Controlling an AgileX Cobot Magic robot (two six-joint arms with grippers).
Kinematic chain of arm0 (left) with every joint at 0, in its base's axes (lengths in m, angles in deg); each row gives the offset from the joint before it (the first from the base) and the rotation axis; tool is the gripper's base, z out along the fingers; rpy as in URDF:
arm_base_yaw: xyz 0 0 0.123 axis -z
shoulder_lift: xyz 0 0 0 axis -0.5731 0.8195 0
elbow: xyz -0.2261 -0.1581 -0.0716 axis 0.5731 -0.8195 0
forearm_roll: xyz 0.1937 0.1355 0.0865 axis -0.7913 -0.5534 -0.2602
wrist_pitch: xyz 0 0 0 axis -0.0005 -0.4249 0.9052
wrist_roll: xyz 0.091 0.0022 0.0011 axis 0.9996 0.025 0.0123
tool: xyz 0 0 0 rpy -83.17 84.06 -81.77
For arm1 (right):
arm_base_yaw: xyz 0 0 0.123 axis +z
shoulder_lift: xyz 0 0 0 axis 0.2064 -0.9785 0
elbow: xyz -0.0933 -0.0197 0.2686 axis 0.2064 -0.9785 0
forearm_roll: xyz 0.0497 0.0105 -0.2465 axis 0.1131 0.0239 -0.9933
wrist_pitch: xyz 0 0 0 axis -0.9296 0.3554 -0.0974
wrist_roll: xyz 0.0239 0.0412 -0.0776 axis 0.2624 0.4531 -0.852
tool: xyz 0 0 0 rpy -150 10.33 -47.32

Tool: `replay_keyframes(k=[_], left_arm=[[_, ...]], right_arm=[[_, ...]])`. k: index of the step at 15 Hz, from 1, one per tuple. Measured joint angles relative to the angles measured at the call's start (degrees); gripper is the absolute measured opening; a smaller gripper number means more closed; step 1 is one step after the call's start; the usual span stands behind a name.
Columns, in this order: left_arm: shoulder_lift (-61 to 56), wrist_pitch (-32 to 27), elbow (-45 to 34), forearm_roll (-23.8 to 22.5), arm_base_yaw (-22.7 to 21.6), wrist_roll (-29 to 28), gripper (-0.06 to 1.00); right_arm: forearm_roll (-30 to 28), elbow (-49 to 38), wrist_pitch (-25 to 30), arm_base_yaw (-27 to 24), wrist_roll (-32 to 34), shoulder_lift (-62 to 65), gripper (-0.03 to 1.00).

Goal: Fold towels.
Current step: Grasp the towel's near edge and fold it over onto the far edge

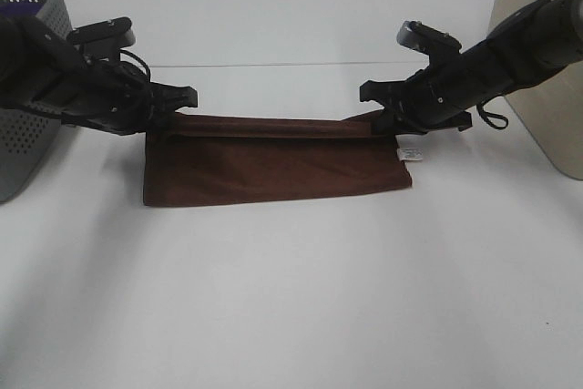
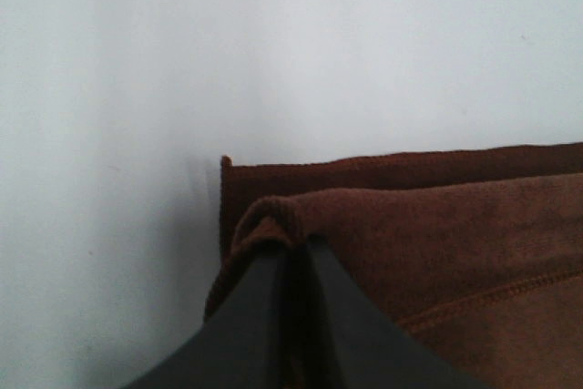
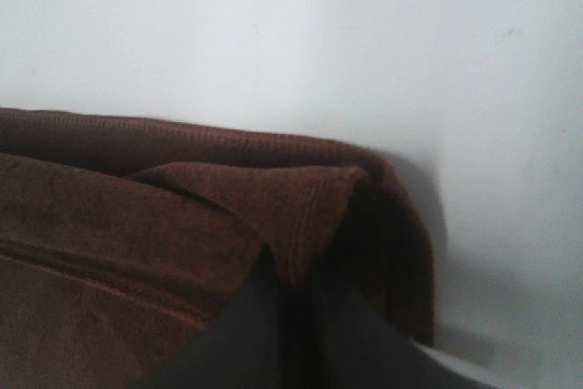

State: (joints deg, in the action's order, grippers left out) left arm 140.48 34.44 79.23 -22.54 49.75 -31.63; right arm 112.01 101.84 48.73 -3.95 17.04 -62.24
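Observation:
The dark brown towel lies on the white table, its far edge lifted and drawn over the near part. A small white tag shows at its right corner. My left gripper is shut on the towel's far left corner; in the left wrist view the two fingers pinch the cloth. My right gripper is shut on the far right corner; in the right wrist view the fingers pinch a folded flap of the towel.
A grey perforated basket stands at the left edge behind my left arm. A beige box stands at the right behind my right arm. The white table stretches toward the front.

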Motion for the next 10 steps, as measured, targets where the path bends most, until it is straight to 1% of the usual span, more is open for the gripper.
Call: replay_keyframes(k=[1,4,5,6,7,8,9,10], left_arm=[[0.46,1.32,0.06,-0.52,0.00,0.00,0.02],[2.69,1.66,0.23,-1.38,-0.06,0.00,0.03],[3.38,2.64,0.34,-1.49,-0.17,0.06,0.05],[3.84,3.09,0.34,-1.60,-0.34,0.06,0.09],[3.90,3.27,0.34,-1.60,-0.40,0.06,0.16],[3.90,3.27,0.34,-1.66,-0.40,0.06,0.26],[3.90,3.27,0.34,-1.72,-0.40,0.11,0.32],[3.90,3.15,0.34,-1.78,-0.40,0.17,0.47]], right_arm=[[-0.06,0.00,-0.86,0.00,0.00,0.00,0.06],[-0.17,0.00,-3.67,-0.06,-0.06,-0.34,0.11],[-0.17,0.00,-4.87,-0.29,-0.06,-0.92,0.13],[-0.17,0.00,-5.44,-0.57,-0.06,-1.38,0.16],[-0.23,0.00,-5.39,-0.74,-0.11,-1.83,0.19],[-0.29,0.00,-5.04,-0.80,-0.29,-1.89,0.26],[-0.29,0.00,-4.70,-0.80,-0.40,-1.89,0.31],[-0.17,0.00,-3.95,-0.80,-0.52,-1.89,0.40]])
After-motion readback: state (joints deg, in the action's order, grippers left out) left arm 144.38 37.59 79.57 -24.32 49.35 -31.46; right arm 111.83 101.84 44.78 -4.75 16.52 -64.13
